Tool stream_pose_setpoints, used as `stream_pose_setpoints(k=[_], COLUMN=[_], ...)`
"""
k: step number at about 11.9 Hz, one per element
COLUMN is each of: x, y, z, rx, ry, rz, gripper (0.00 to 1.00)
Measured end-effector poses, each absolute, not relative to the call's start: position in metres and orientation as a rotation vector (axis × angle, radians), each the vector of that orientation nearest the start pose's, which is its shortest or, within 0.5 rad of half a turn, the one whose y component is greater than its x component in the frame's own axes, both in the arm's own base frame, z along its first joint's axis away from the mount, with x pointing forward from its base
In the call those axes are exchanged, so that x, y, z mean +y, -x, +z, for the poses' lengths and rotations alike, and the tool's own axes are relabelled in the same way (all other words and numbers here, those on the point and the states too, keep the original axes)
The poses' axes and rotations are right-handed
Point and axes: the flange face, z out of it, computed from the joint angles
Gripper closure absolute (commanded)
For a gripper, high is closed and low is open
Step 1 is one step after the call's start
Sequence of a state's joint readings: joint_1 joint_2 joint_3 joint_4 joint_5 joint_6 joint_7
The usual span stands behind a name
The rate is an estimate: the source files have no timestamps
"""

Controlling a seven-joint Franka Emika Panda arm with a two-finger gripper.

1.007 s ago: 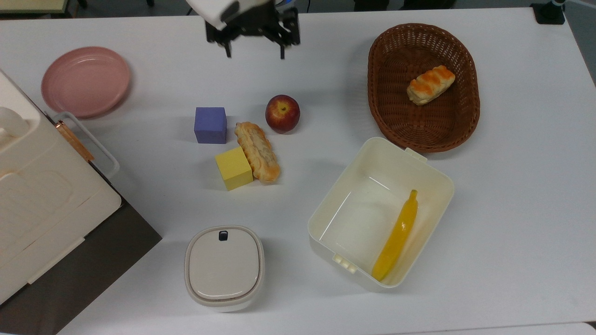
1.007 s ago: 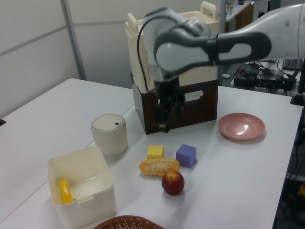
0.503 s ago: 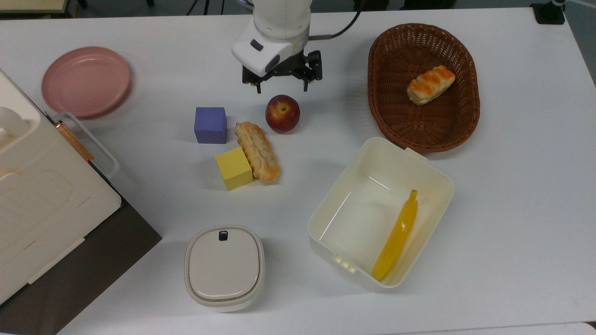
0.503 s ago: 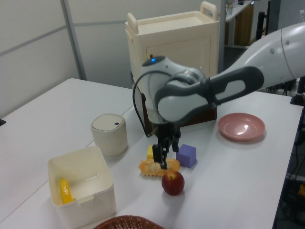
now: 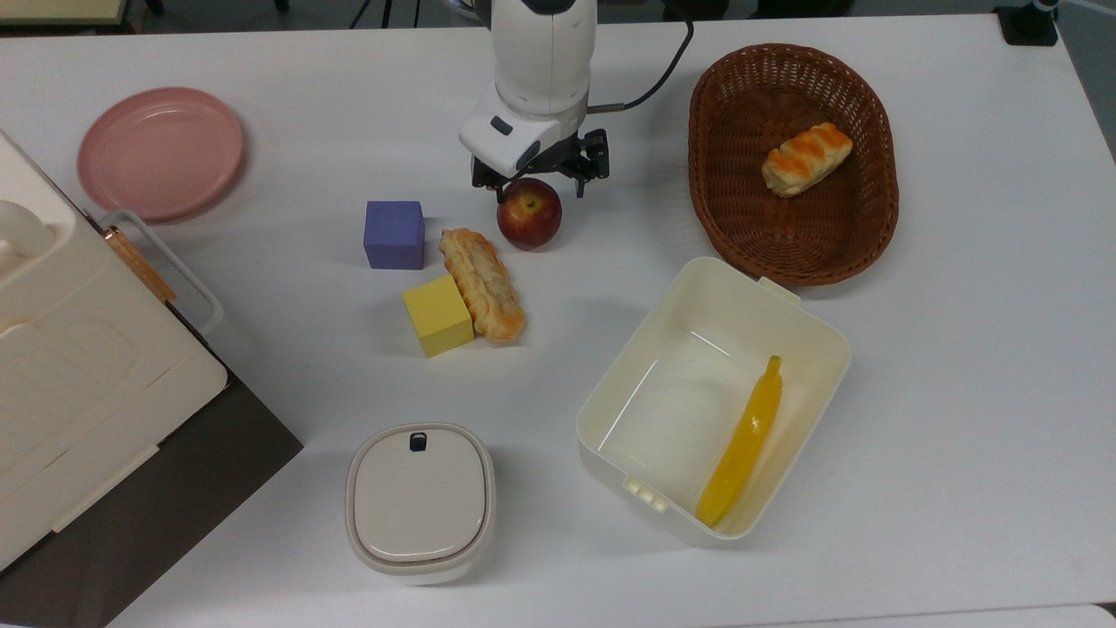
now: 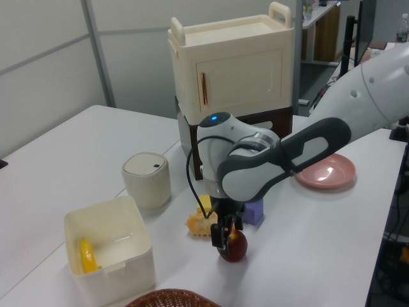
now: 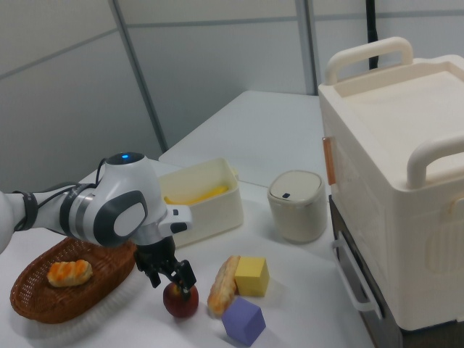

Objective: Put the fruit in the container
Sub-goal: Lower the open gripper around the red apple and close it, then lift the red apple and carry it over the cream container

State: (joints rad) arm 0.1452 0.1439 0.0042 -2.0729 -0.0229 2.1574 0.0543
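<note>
I see a big white table (image 5: 959, 392). The smooth cream tub (image 5: 610, 397) sits on it with a long yellow banana (image 5: 745, 436) inside. Near it is a woven brown basket (image 5: 789, 249) holding a bread roll (image 5: 806, 159). Another long roll (image 5: 482, 283) and a purple block (image 5: 394, 234) crowd the round red apple (image 5: 530, 218). My gripper (image 5: 538, 185) is spread wide, one finger on each side of the apple.

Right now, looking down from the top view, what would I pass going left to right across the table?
Pink plate → purple cube → apple, gripper open above it → cream tub holding a banana, wicker basket behind.
</note>
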Motion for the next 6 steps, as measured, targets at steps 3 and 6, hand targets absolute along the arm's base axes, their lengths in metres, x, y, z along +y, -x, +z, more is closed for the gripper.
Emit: stream_pose_setpoints(k=[3,6], x=[0.083,0.082], y=[-0.560,-0.560], z=[0.345,0.337], rx=[-0.170,-0.169], ry=[3.160,3.161], rz=[0.115,0.134], gripper=[0.00,0.16])
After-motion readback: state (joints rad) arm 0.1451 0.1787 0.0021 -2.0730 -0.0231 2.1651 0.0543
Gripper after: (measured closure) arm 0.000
